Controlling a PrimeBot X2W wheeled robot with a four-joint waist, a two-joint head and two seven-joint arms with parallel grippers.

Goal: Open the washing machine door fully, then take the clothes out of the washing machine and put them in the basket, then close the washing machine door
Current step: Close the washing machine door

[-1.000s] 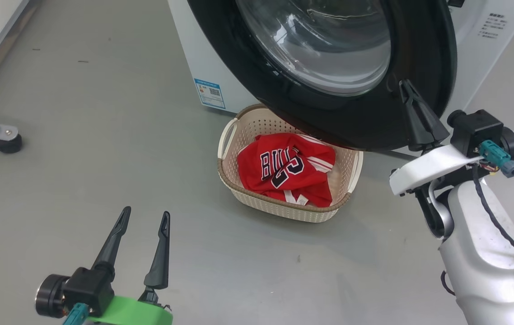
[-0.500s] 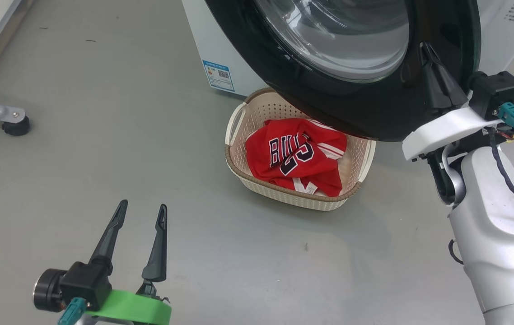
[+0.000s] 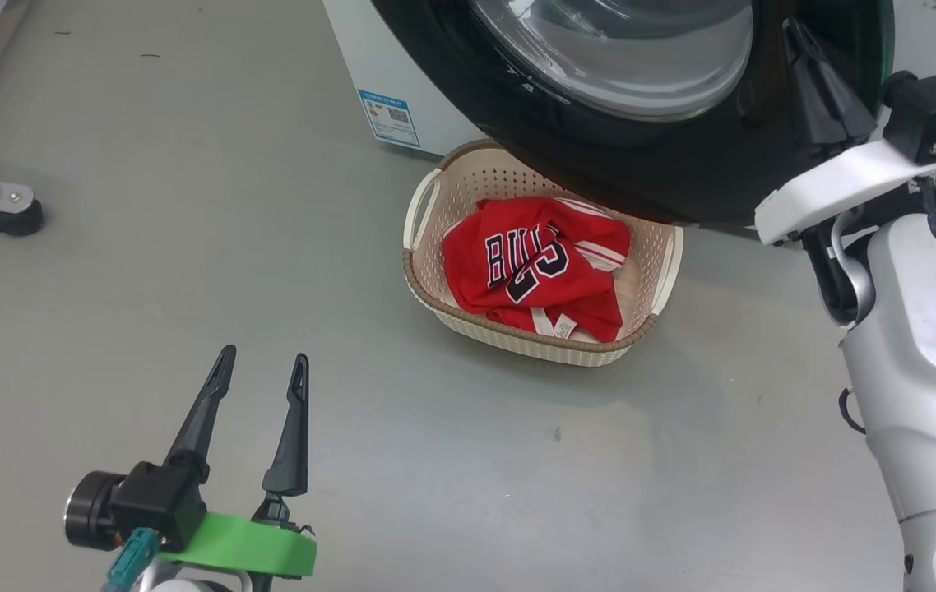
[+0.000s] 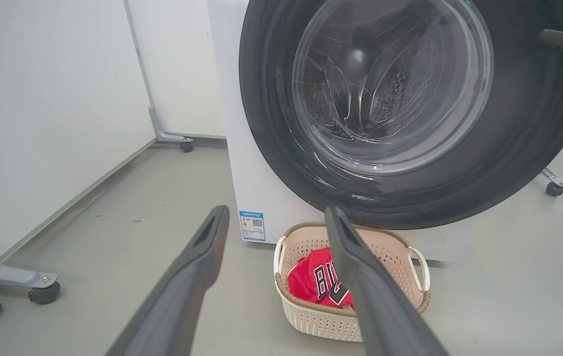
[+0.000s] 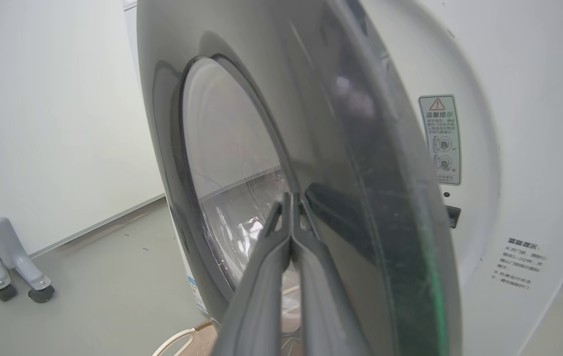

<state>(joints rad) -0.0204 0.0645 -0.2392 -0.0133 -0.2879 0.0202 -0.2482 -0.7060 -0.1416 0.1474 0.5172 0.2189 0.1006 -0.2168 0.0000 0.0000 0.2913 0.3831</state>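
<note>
Head view, left gripper [image 3: 262, 362]: you see it low at the left above the grey floor [image 3: 188, 205], its two fingers spread wide with nothing between them.
Head view, right gripper [image 3: 801, 41]: its fingers are pressed together, holding nothing, and lie over the right side of the washing machine door [image 3: 600, 173].
Head view, door: the glossy black ring with its glass window hangs out over the back of the basket [image 3: 517, 349].
Head view, clothes [image 3: 534, 263]: the red jersey lies crumpled inside the basket, its dark lettering facing up.
Head view, washing machine [image 3: 361, 57]: its white front stands just behind the basket, with a blue label [image 3: 390, 119] low on it.
Left wrist view, basket: you look between the two parted fingers at it on the floor, just in front of the machine, with red cloth inside.
Left wrist view, door: it faces you, and the drum shows through the glass.
Right wrist view, gripper: the fingers meet tip to tip and are empty. The tips are at the door's outer face beside the window's edge, and you cannot tell whether they touch it.
Right wrist view, door: you see it nearly edge-on, standing off from the white front, which carries a warning sticker [image 5: 440, 138].
</note>
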